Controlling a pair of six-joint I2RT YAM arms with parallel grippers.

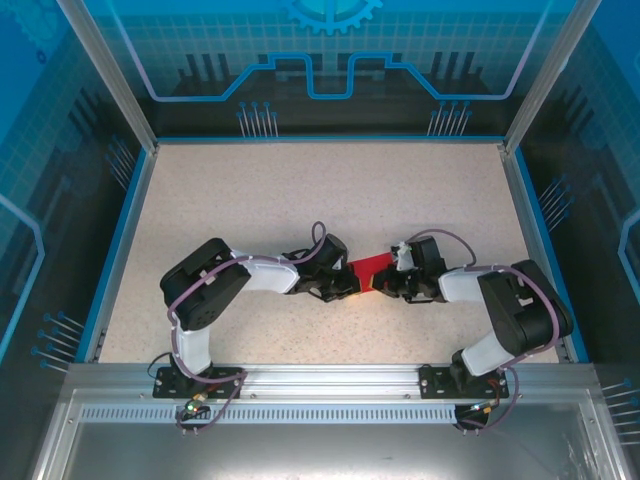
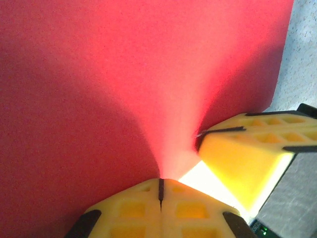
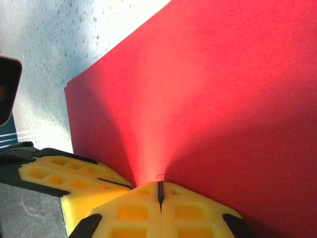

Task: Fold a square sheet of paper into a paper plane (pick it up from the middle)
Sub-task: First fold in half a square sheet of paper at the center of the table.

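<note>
The square sheet of paper [image 1: 375,265] is bright red and lies at the middle of the table between my two arms. In the left wrist view the sheet [image 2: 124,74] rises in a lit ridge into the seam of my left gripper [image 2: 161,187], whose yellow jaws are shut on it. The right wrist view shows the same: the red sheet [image 3: 223,89] pinches into my right gripper [image 3: 160,189], also shut on it. The grippers stand almost tip to tip, left gripper [image 1: 352,285] and right gripper [image 1: 386,284]. The paper plane is out of view.
The speckled beige table [image 1: 300,200] is framed by blue-edged transparent walls [image 1: 120,200] on the left, right and far sides. A metal rail [image 1: 320,380] with both arm bases runs along the near edge. Bare table shows beside the sheet [image 3: 59,39].
</note>
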